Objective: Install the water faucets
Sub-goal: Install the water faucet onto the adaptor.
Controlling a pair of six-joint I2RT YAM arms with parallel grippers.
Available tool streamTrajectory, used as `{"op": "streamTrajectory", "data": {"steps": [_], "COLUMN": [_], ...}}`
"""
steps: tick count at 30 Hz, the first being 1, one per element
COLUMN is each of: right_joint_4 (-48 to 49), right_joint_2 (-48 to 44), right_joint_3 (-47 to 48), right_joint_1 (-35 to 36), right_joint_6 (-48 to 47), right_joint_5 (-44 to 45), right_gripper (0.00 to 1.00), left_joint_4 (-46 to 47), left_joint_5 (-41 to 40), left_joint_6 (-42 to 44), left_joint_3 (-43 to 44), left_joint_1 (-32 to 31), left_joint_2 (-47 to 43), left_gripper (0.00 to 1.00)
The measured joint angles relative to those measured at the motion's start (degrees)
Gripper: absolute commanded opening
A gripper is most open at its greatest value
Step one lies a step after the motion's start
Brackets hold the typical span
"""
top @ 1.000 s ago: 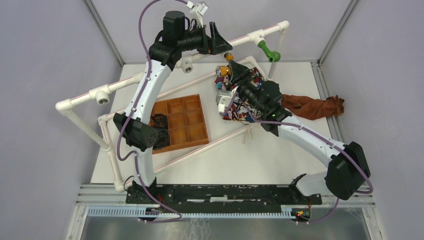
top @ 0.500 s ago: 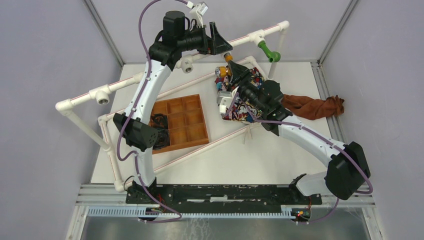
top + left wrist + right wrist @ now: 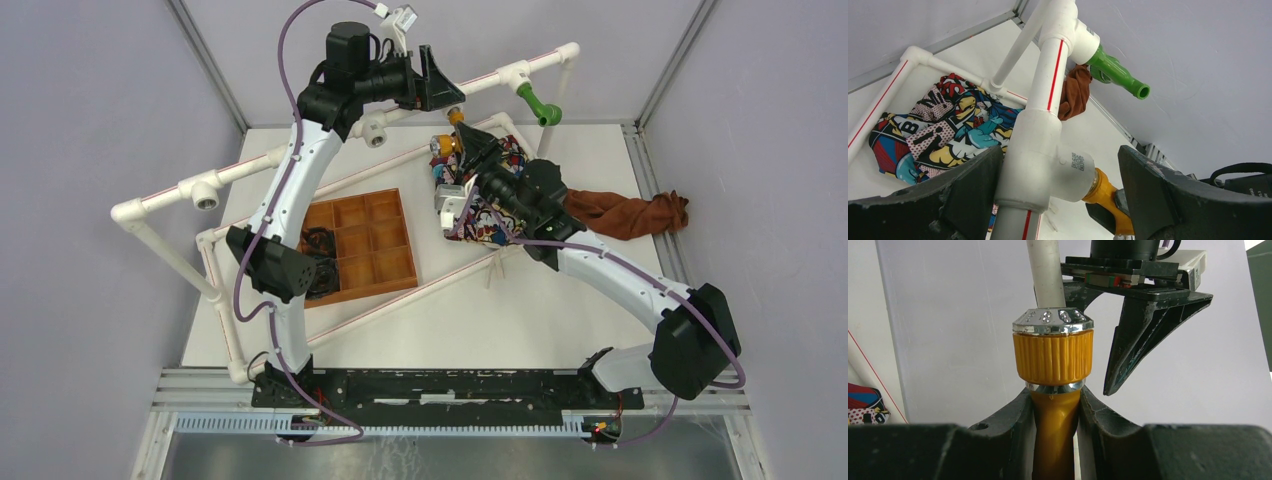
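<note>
My right gripper (image 3: 473, 152) (image 3: 1055, 395) is shut on the neck of the orange-yellow faucet (image 3: 446, 144) (image 3: 1054, 357), just below its ribbed knob. The faucet's threaded end (image 3: 1104, 191) sits at the side opening of a white T-fitting (image 3: 1040, 150) on the raised pipe. Around that same fitting my left gripper (image 3: 438, 84) (image 3: 1060, 155) stands open, one finger (image 3: 968, 185) close beside the fitting and the other wide of it. Further along the pipe, the green faucet (image 3: 537, 103) (image 3: 1115, 75) sticks out of another T-fitting.
Two more T-fittings (image 3: 207, 195) (image 3: 375, 132) on the raised pipe have bare openings. A wooden compartment tray (image 3: 360, 245) lies centre-left inside the low pipe frame (image 3: 400, 295). A comic-print cloth (image 3: 487, 228) lies under my right arm, and a brown cloth (image 3: 630, 213) to its right.
My right wrist has barely moved, with the orange-yellow faucet still in its grip. The left arm has not moved.
</note>
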Motion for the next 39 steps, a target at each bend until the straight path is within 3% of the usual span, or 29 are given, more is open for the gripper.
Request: {"op": "streamTrajectory", "data": {"steps": [26, 39], "right_joint_4": [-1.4, -6.9], "right_joint_2": [0.0, -2.0], "right_joint_3": [0.1, 0.9], "right_joint_1": [-3.7, -3.8], "right_joint_6": [-2.8, -5.2], "right_joint_5": [-8.1, -8.5], "right_gripper": [0.00, 0.00], "left_joint_4": [0.1, 0.3], "left_joint_5": [0.0, 0.0], "left_joint_6": [3.4, 5.7], "left_joint_3": [-1.7, -3.6], "left_joint_1": [-0.5, -1.2], "left_joint_2": [-1.2, -2.5], "left_gripper": [0.90, 0.91]}}
